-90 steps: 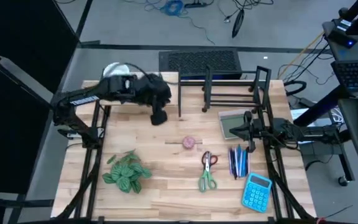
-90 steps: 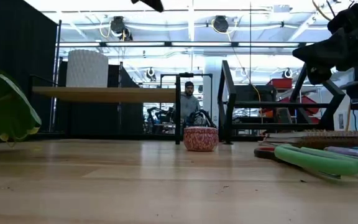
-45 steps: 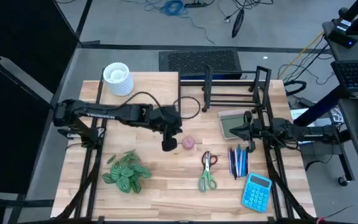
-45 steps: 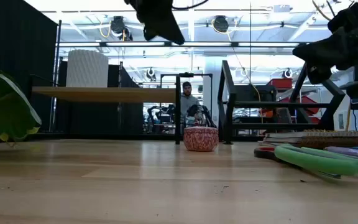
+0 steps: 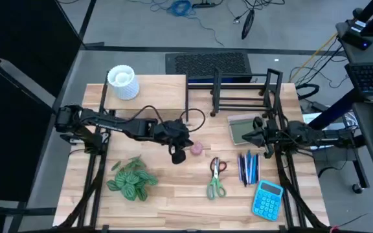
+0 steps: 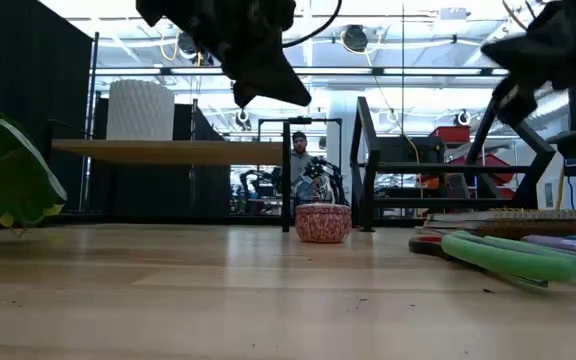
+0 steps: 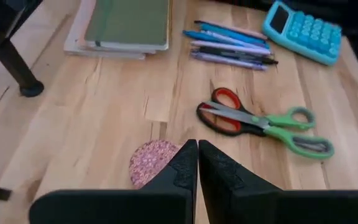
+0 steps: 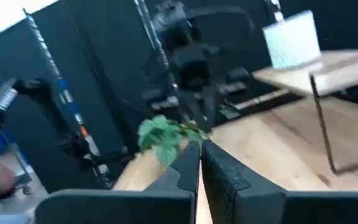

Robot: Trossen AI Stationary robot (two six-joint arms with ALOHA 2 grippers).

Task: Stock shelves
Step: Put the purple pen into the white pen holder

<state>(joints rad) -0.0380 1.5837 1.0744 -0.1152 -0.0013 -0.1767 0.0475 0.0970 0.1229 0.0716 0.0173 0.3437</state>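
Observation:
The pale-wood shelf [image 5: 147, 94] stands at the far left with a white ribbed vase [image 5: 123, 82] on its top. The black wire rack [image 5: 238, 96] stands to its right at the far edge. A small round pink tin [image 5: 197, 148] rests on the table's middle. My left gripper [image 5: 177, 154] hangs shut just left of the tin and well above the table [image 6: 263, 70]. The left wrist view shows the tin [image 7: 154, 163] beside its fingertips [image 7: 197, 155]. My right gripper [image 5: 258, 137] hovers shut at the right, over the notebooks [image 5: 243, 128].
A leafy green plant [image 5: 132, 178] lies near left. Scissors [image 5: 216, 178], several pens [image 5: 248, 167] and a blue calculator [image 5: 267, 199] lie near right. Bare wood shows in the middle of the near edge. A person [image 6: 301, 165] stands in the room beyond.
My left gripper has swung away from the pale-wood shelf toward the table's middle and near edge, coming down beside the pink tin. The white vase stays on the shelf top, now uncovered in the high view.

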